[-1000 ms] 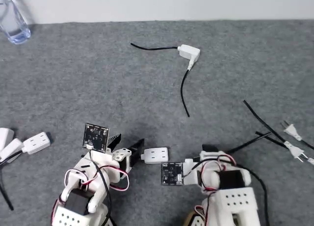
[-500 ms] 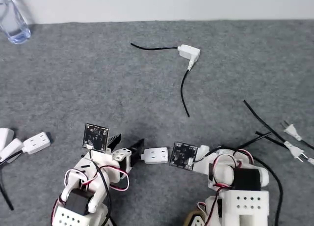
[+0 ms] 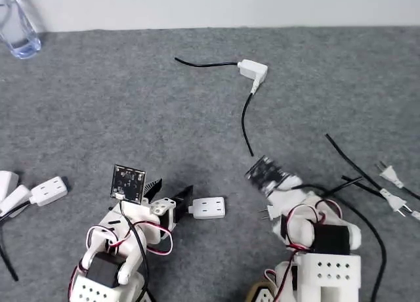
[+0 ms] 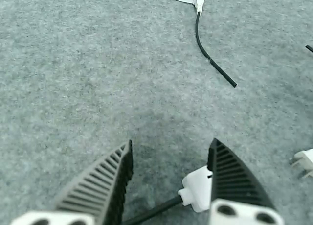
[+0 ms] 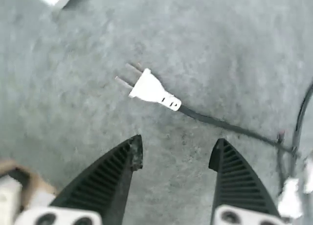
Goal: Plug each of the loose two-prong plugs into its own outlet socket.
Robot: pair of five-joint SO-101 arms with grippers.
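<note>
The left gripper (image 4: 171,144) is being held with its ribbed fingers (image 4: 105,186) wide apart, low over the grey felt (image 3: 131,105), and nothing is being clamped. The narrow cord end of a white outlet socket (image 3: 209,207) is lying between the fingers, close against one of them, and its black lead (image 4: 151,213) is running back under the wrist. In the high view the socket's body is being shown flat on the felt just past that gripper's tips, on the side toward the right arm. The right gripper (image 5: 178,139) is likewise being held wide open, hanging above a white two-prong plug (image 5: 149,88). This plug is lying flat on the felt just beyond the fingertips, untouched, near the socket but apart from it, with its black cord (image 5: 220,124) trailing off behind it. Farther out on the felt a second socket (image 3: 252,70) is lying with a plug apparently seated in it and black cords leading away. Two more loose plugs (image 3: 394,187) are lying side by side near the right edge, well apart from both grippers, and a third socket (image 3: 49,190) is lying near the left edge. A clear glass (image 3: 16,26) is standing at the far left corner.
</note>
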